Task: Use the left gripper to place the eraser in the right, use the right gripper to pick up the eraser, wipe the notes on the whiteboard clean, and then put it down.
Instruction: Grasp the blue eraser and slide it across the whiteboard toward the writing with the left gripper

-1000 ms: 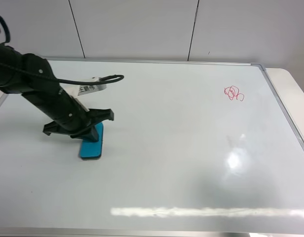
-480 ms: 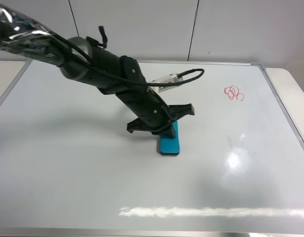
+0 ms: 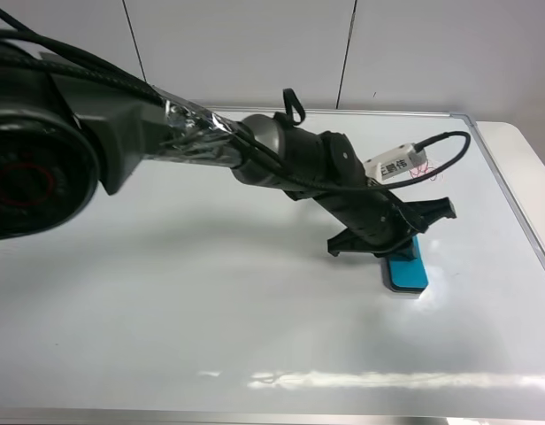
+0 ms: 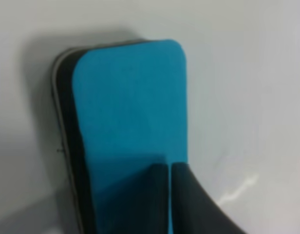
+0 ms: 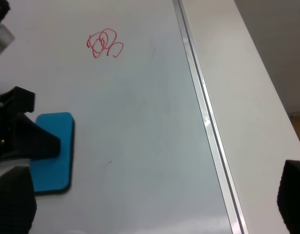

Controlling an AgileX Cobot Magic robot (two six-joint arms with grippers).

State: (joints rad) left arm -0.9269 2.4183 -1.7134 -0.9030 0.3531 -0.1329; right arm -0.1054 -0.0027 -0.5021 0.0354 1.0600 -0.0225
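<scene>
Eraser point(image 3: 406, 274) lies flat on whiteboard point(image 3: 211, 292), teal side up, dark felt down, directly under L gripper point(image 3: 395, 251) tips. Starting far left in overhead view: bulky grey L arm point(image 3: 149, 133) w/ silver tape + braided cables stretches across board onto its right half. White label tag point(image 3: 395, 166) on a looped cable point(image 3: 454, 146) sits above the wrist, behind the fingers.

L fingers point(image 4: 194, 209) are closed tight, tip to tip, only a hairline slit btwn them. Nothing is clamped btwn them. Tips sit over eraser's top face near one short end, and most of the block sticks out ahead of them. Contact looks likely but can't confirm.

Red scribbled notes point(image 5: 104, 44) lie beyond L fingers twd board's far right corner, well apart from eraser. In overhead view tag + cable partly hide them.

R gripper point(image 5: 152, 200) is spread wide, holding nothing. One finger point(image 5: 13, 202) is just beside eraser's near end; the other is out past board's metal frame point(image 5: 203, 107), on the beige tabletop point(image 5: 257, 97) side.
</scene>
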